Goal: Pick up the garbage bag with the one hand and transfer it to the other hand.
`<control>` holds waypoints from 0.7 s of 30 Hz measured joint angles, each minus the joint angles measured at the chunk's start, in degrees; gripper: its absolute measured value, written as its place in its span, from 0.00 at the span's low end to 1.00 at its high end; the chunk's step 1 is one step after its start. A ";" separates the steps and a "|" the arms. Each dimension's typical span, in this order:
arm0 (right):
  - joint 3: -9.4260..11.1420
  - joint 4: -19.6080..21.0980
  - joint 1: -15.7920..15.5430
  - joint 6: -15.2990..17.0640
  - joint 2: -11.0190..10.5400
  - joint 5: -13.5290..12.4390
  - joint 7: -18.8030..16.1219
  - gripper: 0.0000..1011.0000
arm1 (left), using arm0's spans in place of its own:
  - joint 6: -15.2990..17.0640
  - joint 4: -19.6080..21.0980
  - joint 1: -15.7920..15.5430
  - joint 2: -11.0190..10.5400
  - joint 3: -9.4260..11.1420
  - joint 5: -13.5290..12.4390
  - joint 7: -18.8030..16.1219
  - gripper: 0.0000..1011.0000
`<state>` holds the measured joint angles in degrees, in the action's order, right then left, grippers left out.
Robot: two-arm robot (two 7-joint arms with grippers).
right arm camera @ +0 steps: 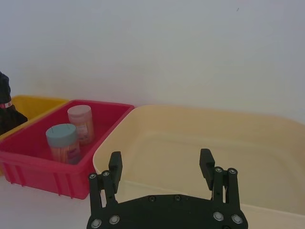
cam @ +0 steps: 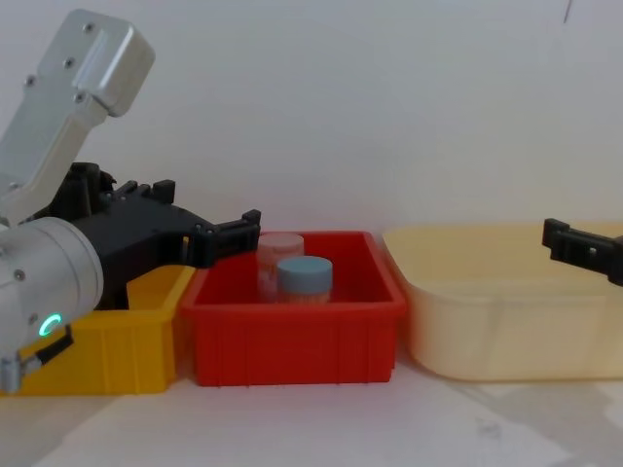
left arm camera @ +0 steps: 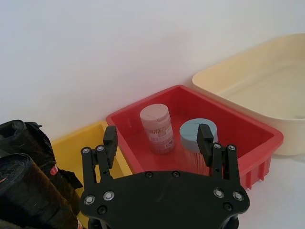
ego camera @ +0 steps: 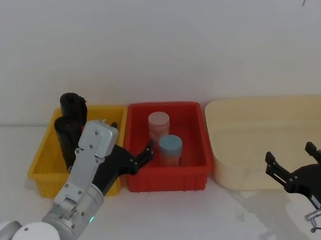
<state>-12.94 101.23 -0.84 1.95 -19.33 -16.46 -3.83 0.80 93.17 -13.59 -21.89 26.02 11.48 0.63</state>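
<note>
So the garbage bag [ego camera: 66,138] is standing more or less upright in the yellow bin [ego camera: 42,183], which is sitting right against the red bin [ego camera: 166,182] on the robot's left side of it. Another black roll [ego camera: 73,108] is standing just behind it.

The left tool [left arm camera: 157,134] is hanging over the red bin's wall on that yellow-bin side, fingers spread wide and gripping nothing. It's pointing into the red bin at the jars [ego camera: 170,148], so away from the bag.

That's the bit that matters, I reckon. The bag is sitting back beside the arm's wrist, not ahead of the fingertips, and its long axis is running up and down. So the tool is probably needing to swing round and come at the roll from the side.

The right tool [ego camera: 289,152] is hovering well off on the red bin's other side, in front of the cream tub [ego camera: 232,170], also spread open and empty. Left arm is looking clearly nearer.
</note>
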 joint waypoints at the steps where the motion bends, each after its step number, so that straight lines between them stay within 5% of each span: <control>1: 0.00 0.00 0.00 0.00 0.00 0.00 0.00 0.99 | 0.00 0.00 0.00 0.00 0.00 0.00 0.00 0.99; 21: 0.00 0.00 0.00 0.00 0.00 0.00 0.00 0.99 | 0.00 0.00 0.00 0.00 0.00 0.00 0.00 0.99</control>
<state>-12.94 101.23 -0.84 1.95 -19.33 -16.47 -3.83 0.80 93.17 -13.59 -21.90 26.02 11.48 0.63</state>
